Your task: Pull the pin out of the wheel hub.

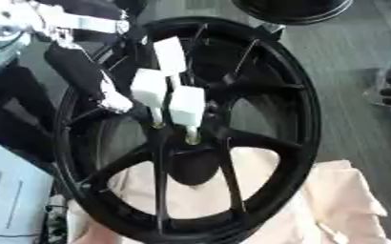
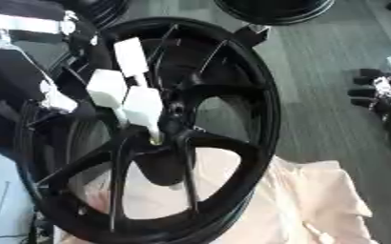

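A black multi-spoke wheel hub [image 1: 232,143] lies face up, three white-handled pins [image 1: 186,107] seated in brass-coloured sockets near its centre.

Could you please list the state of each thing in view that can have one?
Wheel: lying face up, resting on the cloth.
Pins: three white-handled, still in the hub.
Cloth: crumpled under the wheel.
Left hand: beside the pins, fingers unclear.
Right hand: idle at the right edge, fingers extended, holding nothing.
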Robot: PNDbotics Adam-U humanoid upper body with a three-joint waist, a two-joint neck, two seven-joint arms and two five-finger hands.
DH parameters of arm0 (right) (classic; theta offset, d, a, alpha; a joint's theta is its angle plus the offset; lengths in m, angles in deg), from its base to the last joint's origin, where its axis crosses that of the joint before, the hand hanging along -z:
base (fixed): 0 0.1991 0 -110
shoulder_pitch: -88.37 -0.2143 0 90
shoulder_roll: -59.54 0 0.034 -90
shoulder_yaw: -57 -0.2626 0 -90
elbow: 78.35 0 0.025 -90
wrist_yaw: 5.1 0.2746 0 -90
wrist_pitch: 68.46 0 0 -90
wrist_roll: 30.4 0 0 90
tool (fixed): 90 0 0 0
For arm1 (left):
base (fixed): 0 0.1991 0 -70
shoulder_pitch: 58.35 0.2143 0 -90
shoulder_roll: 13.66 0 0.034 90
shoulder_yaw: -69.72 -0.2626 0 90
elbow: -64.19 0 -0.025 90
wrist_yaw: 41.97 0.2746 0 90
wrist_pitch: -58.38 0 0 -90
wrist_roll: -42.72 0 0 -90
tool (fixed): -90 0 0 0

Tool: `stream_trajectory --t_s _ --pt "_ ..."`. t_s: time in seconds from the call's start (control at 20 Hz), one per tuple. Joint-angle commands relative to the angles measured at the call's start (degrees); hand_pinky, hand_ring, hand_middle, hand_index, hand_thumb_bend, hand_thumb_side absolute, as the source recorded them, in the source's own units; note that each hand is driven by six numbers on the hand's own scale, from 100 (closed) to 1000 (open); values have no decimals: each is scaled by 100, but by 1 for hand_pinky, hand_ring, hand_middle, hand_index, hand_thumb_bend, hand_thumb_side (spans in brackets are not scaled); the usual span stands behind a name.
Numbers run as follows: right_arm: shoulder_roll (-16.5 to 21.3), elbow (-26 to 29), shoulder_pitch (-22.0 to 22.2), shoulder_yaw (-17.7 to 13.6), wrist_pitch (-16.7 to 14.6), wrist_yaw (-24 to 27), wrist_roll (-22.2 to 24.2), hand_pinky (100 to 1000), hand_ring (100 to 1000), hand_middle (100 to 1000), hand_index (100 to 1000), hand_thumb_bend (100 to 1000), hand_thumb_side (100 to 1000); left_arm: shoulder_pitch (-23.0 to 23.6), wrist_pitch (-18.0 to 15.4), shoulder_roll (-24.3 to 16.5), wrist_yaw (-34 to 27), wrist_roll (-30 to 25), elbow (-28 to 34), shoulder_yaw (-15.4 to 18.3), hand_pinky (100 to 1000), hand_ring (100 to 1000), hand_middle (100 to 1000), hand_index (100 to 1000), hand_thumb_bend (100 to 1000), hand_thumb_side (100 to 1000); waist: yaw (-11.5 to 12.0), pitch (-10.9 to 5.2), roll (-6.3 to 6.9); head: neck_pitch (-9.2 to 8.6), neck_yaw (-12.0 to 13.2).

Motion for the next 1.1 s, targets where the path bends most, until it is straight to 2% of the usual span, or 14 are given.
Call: stream_trajectory --t_s 0.05,0.45,0.8,0.95,1.1 --pt "188 67 -57 -13 -9 -37 27 758 724 734 810 100 728 -83 -25 -58 166 -52 -13 45 757 755 711 772 518 372 -12 -98 -22 17 35" --pt "187 70 -61 -15 -10 -32 28 757 725 734 810 100 728 -93 -126 36 409 -52 -192 -13 755 752 708 769 526 372 -30 -95 -19 27 60" --pt "187 70 -61 -9 -9 -37 37 757 726 735 810 100 729 -120 -263 130 559 -52 -389 -104 752 746 701 761 512 330 -37 -92 -20 31 76" --pt "186 68 -56 -12 -9 -39 34 757 726 735 811 100 730 -117 -296 152 580 -52 -450 -124 746 739 685 735 481 283 -38 -92 -21 38 87" --pt "189 66 -53 -10 -7 -45 31 757 726 735 811 100 730 -107 -314 148 545 -52 -469 -134 736 722 657 685 428 182 -38 -92 -20 45 94"
